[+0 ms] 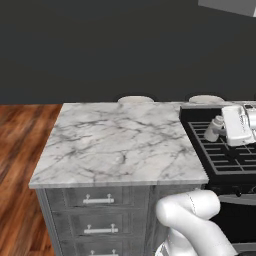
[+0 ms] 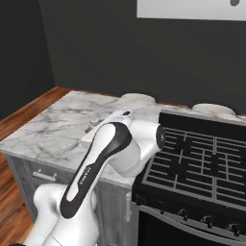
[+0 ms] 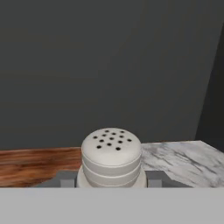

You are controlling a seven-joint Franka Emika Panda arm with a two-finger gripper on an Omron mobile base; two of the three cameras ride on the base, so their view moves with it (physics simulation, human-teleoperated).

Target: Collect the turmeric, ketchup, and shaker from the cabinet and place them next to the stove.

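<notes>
In the hand view the shaker point(image 3: 111, 158) sits right in front of the lens, pale grey-white with a domed top pierced by small dark holes. The two dark finger tips of the end effector point(image 3: 112, 179) rise on either side of its base, closed in against it, so the end effector holds the shaker. Beyond it lie a strip of brown wooden floor point(image 3: 35, 164) on the left and a corner of white marble counter point(image 3: 183, 157) on the right, then a dark wall point(image 3: 109, 65).

In the left base view the white arm rises at the lower right, and its hand reaches over the left part of the stove point(image 1: 220, 150), above the black grates. The shaker point(image 1: 215, 129) shows as a small pale shape at the left end of the hand, above the grate just inside the stove's left edge. Whether it touches the grate cannot be told. The counter point(image 1: 120, 145) spreads to the left of the stove, with grey drawers point(image 1: 97, 200) and metal handles below it.

In the right base view the arm's elbow stands in the foreground, in front of the seam between counter point(image 2: 53, 129) and stove point(image 2: 202, 158). A row of knobs runs along the stove's front edge. Two pale round shapes point(image 2: 138, 97) sit at the back, behind the counter and stove. A light panel point(image 2: 192, 9) hangs on the dark wall above.
</notes>
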